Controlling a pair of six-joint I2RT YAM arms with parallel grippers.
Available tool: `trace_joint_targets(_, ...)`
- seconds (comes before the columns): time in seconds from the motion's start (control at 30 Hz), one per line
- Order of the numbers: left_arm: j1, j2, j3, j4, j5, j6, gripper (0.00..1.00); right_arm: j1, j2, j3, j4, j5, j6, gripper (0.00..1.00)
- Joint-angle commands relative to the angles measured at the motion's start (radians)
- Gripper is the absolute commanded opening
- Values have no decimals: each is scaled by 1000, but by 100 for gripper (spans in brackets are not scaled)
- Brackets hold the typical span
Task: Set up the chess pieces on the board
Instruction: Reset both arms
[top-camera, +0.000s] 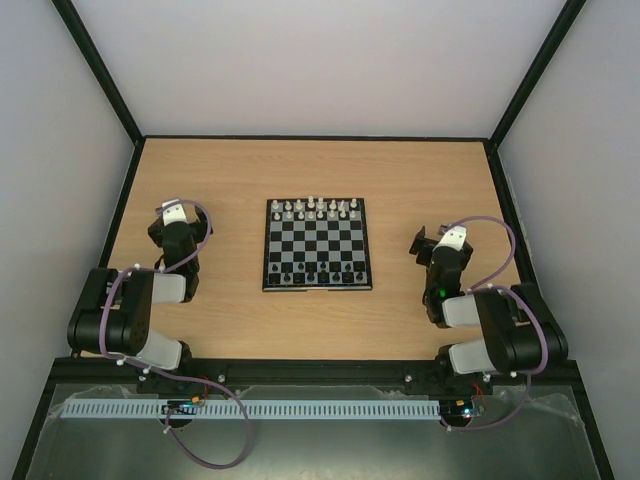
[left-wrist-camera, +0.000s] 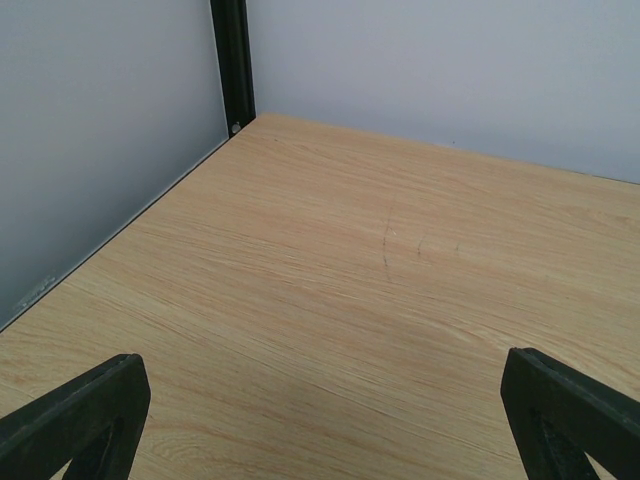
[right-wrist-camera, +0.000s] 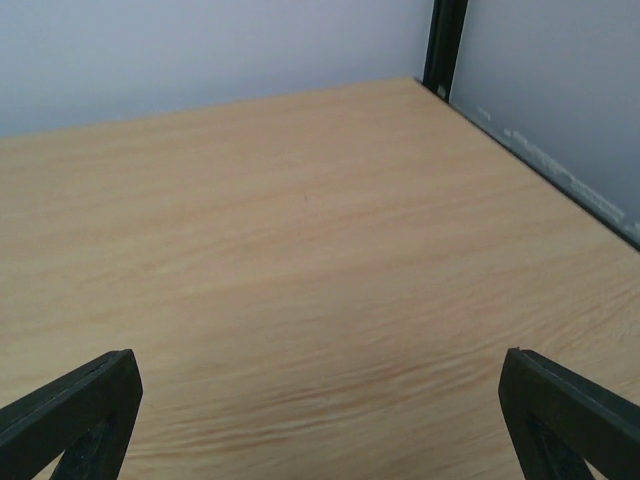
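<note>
The chess pieces (top-camera: 317, 277) line the near and far rows of the board (top-camera: 318, 250). The left gripper (left-wrist-camera: 320, 357) sits left of the board and the right gripper (right-wrist-camera: 320, 357) right of it, somewhat nearer; both are spread wide and empty.

Bright, even, diffuse light, faint soft shadows on the table (right-wrist-camera: 300, 380), wrist views crisp.
</note>
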Motion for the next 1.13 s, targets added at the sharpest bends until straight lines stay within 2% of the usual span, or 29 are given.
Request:
trace_joint_targets(0.0, 4, 6, -9, 57, -6, -8, 99, -22, 96, 57, 58, 13, 0, 99)
trace_joint_targets(0.07, 3, 6, -11, 61, -6, -7, 99, -37, 96, 74, 23, -17, 13, 99)
trace_joint_targets(0.13, 3, 5, -16, 69, -5, -7, 99, -43, 97, 50, 65, -40, 12, 99)
trace_joint_targets(0.23, 3, 4, -22, 79, -1, -5, 99, -52, 158, -6, 219, -180, -48, 99)
trace_joint_targets(0.27, 3, 5, -22, 78, -1, -5, 99, -55, 129, 5, 155, -192, -43, 99)
trace_joint_targets(0.33, 3, 5, -21, 78, -1, -5, 99, -60, 149, 20, 166, -198, -39, 99)
trace_joint_targets(0.37, 3, 4, -22, 78, 0, -5, 99, -62, 137, 32, 115, -204, -32, 99)
trace_joint_targets(1.1, -2, 4, -20, 78, -8, -1, 99, -102, 151, 80, 39, -276, -15, 99)
